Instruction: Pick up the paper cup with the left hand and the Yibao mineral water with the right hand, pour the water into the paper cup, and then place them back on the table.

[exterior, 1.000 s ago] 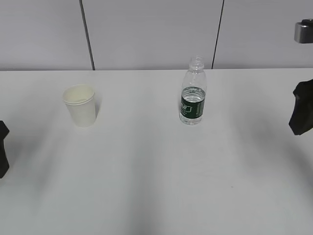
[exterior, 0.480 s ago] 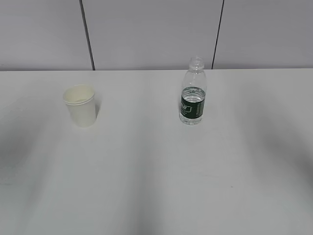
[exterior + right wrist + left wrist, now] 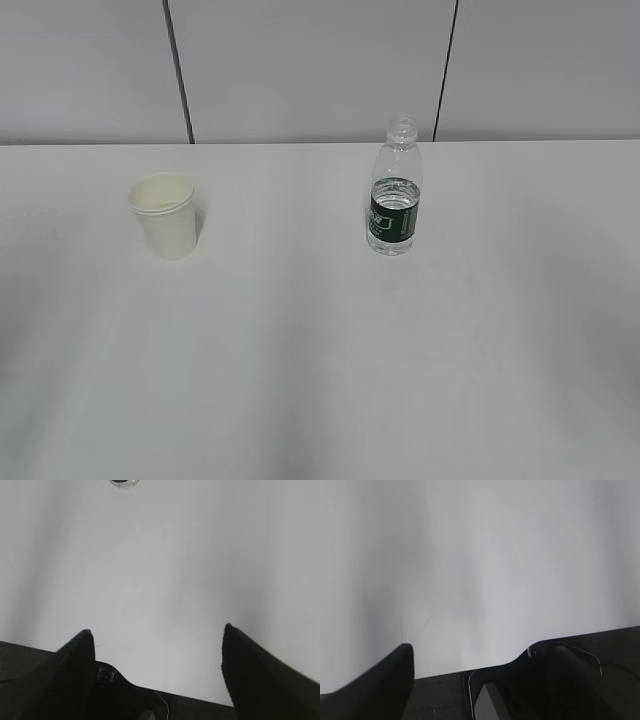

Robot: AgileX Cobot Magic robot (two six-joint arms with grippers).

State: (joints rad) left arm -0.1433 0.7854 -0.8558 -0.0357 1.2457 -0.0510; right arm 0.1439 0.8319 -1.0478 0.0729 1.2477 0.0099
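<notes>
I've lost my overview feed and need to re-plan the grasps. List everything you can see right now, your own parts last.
paper cup: one, cream-white, upright on the left part of the table.
Yibao mineral water: one, clear bottle with dark green label, no cap, upright right of centre; its base shows at the top edge of the right wrist view.
table: one, white, under both.
wall: grey panels with dark seams, behind the table.
left hand: black; only one finger shows clearly, over bare table, holding nothing.
right hand: black, fingers spread wide apart, empty, bottle far ahead.
Neither arm appears in the exterior view.
</notes>
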